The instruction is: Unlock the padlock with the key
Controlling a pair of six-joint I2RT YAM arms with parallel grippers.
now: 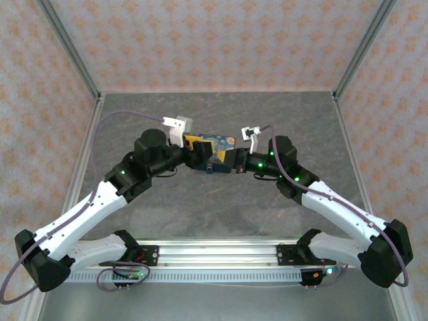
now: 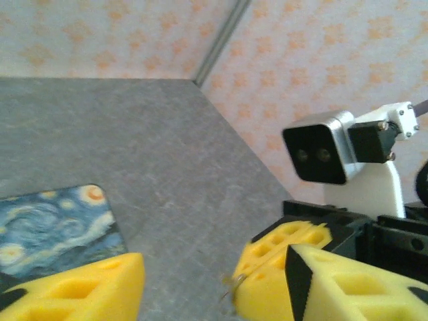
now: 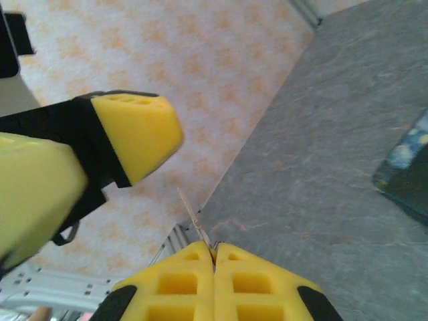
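1. Grey table (image 1: 214,214) with flowery walls (image 1: 200,40) around it.
2. Left gripper (image 2: 215,266) has its fingers wide apart.
3. Right gripper (image 3: 214,251) pinches a thin metal key (image 3: 196,221).
4. Tiny teal padlock (image 1: 210,168) sits between both grippers, beside the starry box (image 1: 215,142).

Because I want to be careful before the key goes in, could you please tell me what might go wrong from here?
The right gripper pinches the thin silvery metal key only at the very tip of its jaws, and it sits tilted, so it may swivel or slip when pushed. The left gripper, yellow fingers apart, is very close to the right one; they could collide. The tiny teal-blue padlock seems ungripped and might slide.
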